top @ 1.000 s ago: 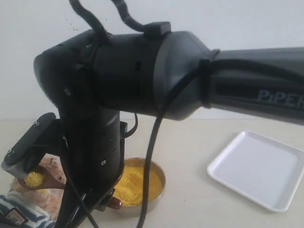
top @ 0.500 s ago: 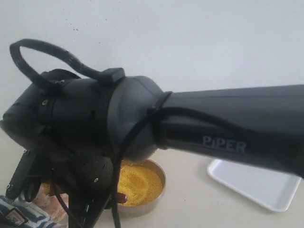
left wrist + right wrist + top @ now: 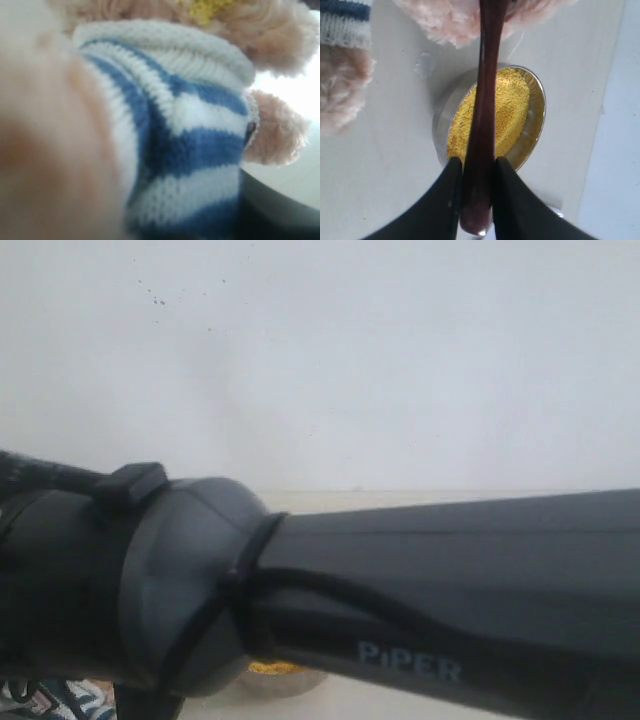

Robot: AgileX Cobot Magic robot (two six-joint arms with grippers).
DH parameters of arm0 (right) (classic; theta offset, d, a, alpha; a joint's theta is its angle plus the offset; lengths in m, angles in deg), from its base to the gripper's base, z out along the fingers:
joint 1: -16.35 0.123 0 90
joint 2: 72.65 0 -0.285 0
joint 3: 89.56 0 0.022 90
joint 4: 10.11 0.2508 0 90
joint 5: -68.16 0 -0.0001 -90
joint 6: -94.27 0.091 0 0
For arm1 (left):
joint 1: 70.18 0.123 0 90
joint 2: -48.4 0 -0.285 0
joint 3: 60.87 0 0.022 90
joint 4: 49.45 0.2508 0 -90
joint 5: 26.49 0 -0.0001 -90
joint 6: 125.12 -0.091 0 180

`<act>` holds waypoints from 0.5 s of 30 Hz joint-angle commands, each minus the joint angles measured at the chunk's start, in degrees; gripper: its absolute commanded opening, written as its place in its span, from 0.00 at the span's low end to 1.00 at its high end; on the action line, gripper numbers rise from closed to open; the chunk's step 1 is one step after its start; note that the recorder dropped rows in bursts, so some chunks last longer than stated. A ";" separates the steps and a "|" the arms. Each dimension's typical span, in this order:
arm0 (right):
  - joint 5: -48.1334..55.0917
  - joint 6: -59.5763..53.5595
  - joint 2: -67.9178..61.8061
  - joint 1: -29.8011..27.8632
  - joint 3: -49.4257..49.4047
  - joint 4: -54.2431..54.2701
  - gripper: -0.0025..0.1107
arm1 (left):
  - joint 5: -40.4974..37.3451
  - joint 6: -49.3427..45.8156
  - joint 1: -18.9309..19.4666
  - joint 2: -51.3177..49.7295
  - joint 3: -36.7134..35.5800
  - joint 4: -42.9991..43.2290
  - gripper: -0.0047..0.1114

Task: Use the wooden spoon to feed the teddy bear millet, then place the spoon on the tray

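1. Two scraps show under the right arm (image 3: pixel 450 580) in the exterior view: the teddy bear (image 3: pixel 60 702), striped shirt at far left, then a sliver of millet (image 3: pixel 272 668)
2. One second ago the bowl and the tray lay in plain view; the arm now covers them
3. Left gripper: hidden, so I cannot tell its state
4. Right gripper (image 3: pixel 477 167) clamps the wooden spoon (image 3: pixel 487 75) by its handle, over the steel bowl (image 3: pixel 440 125), its far end at the bear's fur

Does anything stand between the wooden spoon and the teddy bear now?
Nothing visible. The wooden spoon, held by the right pincer, crosses over the millet to the teddy bear; its tip is unseen.
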 commanded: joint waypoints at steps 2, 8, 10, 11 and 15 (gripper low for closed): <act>-0.04 1.53 -0.94 0.64 0.30 -1.93 0.02 | -0.29 -0.32 0.22 0.43 -0.16 -0.83 0.09; -0.04 4.09 -1.86 0.73 0.20 -6.40 0.02 | -0.29 -0.32 0.22 0.43 -0.16 -0.83 0.09; -0.04 5.05 -1.86 0.78 -0.72 -8.47 0.02 | -0.29 -0.32 0.22 0.43 -0.16 -0.83 0.09; -0.04 5.37 -1.86 0.78 -1.33 -9.43 0.02 | -0.29 -0.32 0.22 0.43 -0.16 -0.83 0.09; -0.04 6.54 -1.86 1.05 -4.25 -10.74 0.02 | -0.29 -0.32 0.22 0.43 -0.16 -0.83 0.09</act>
